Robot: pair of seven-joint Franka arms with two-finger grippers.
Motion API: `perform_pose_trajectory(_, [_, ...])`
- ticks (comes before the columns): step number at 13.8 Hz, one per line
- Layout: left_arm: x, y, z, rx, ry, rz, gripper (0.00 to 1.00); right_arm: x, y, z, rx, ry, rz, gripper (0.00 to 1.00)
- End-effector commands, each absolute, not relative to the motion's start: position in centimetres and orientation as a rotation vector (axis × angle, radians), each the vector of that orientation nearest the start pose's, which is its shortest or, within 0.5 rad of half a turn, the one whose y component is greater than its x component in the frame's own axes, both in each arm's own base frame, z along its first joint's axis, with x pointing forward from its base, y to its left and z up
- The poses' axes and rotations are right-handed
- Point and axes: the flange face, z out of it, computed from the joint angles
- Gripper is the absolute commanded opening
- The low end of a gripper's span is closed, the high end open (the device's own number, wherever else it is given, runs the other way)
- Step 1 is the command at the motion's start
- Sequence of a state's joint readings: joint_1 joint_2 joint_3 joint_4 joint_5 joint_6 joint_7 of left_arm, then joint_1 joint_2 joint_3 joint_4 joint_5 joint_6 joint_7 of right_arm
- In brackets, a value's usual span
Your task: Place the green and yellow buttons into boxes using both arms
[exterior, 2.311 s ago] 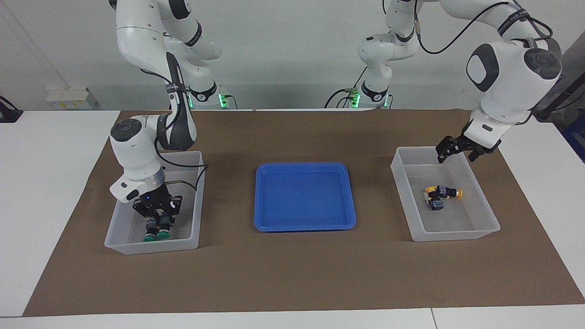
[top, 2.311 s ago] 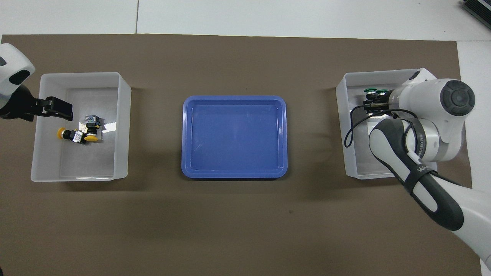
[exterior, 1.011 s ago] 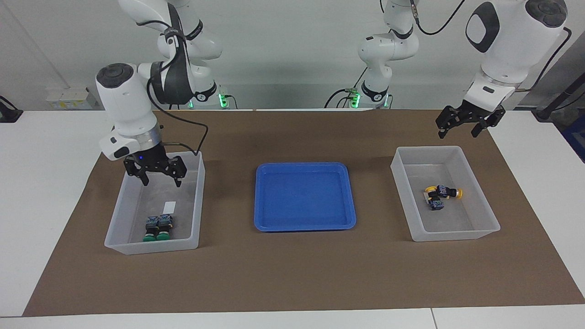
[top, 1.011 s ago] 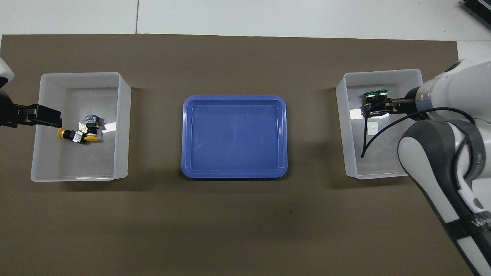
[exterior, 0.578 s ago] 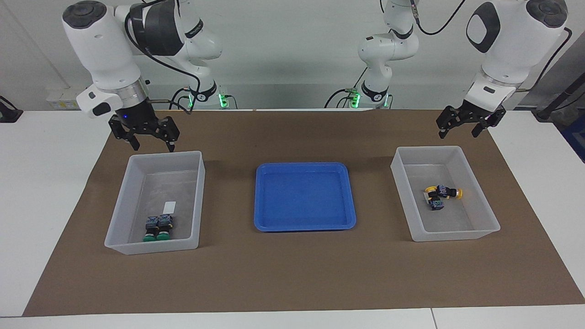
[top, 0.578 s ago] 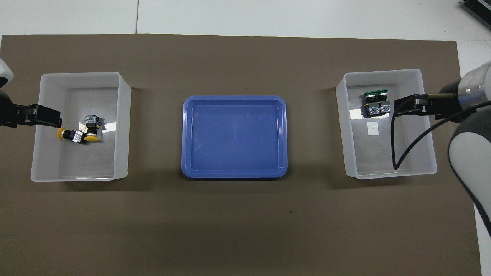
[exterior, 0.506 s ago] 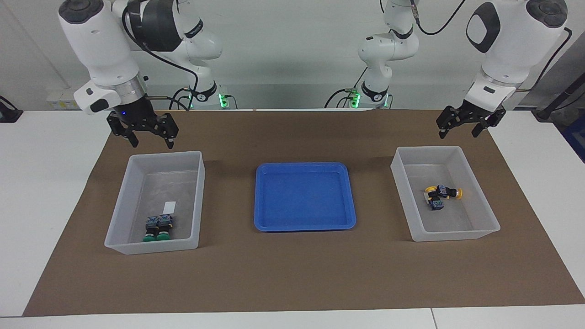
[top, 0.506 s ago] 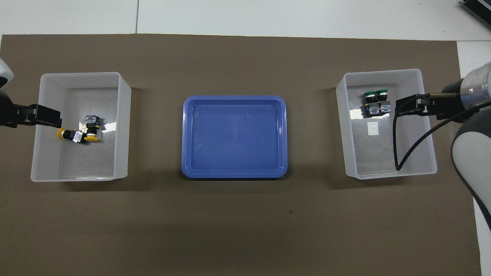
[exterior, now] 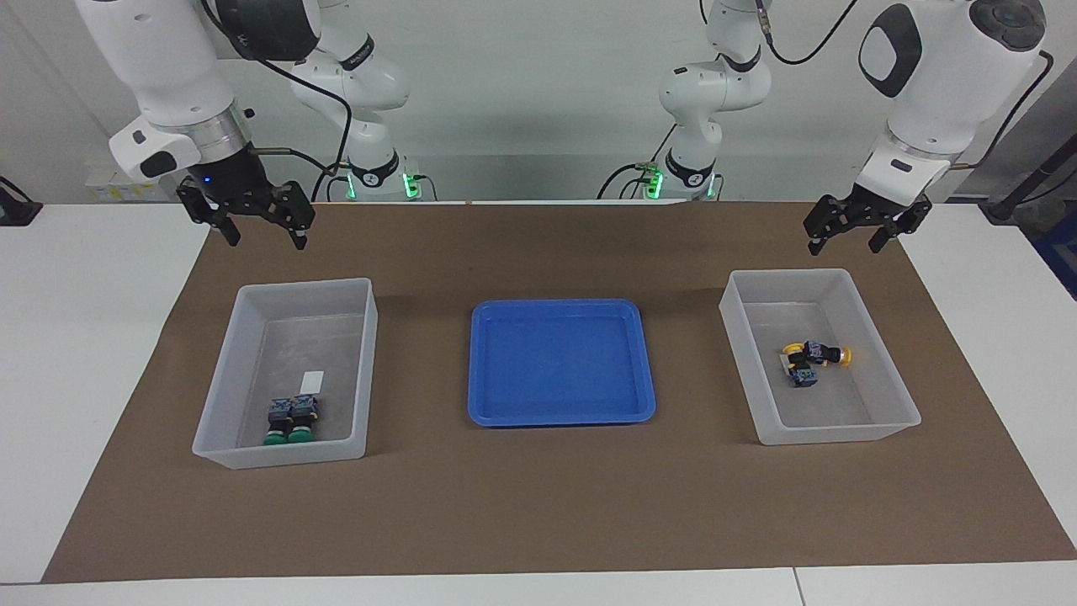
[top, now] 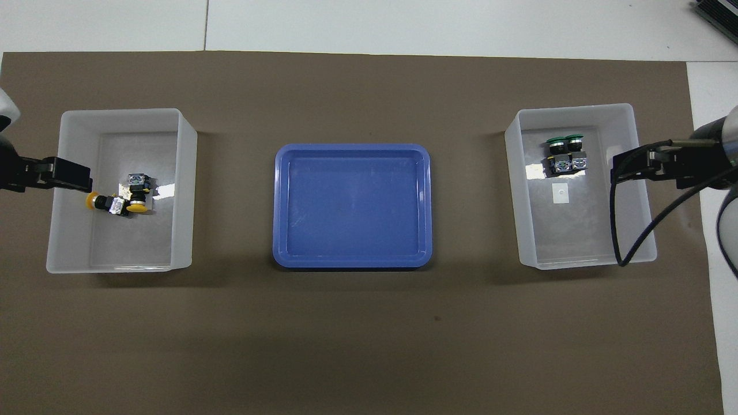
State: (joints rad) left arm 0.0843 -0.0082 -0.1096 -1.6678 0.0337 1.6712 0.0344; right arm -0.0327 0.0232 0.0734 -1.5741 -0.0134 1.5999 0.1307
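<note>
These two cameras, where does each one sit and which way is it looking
Facing view: high across the table, looking at the robots; both arms show from base down to right tool and left tool, both open and raised.
Overhead view: high above the robots' end, looking steeply down; only the left tool and right tool enter from the edges.
Shared: blue tray between two boxes, one holding green buttons, the other yellow buttons, half a turn apart.
</note>
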Motion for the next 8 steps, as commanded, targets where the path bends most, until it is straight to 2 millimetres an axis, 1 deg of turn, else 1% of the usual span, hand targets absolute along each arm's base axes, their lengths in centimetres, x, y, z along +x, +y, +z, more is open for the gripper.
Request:
perform_pose_trajectory(1, [55.46, -0.91, 59.01, -3.086, 0.096, -0.011, 1.0, 55.93, 2.19, 60.75, -3.148, 0.132, 0.021, 1.0])
perform_pose_trajectory(8, [55.56, -0.66, 59.09, -3.086, 0.086, -0.025, 1.0, 55.7, 2.03, 60.4, -3.149, 0.142, 0.023, 1.0])
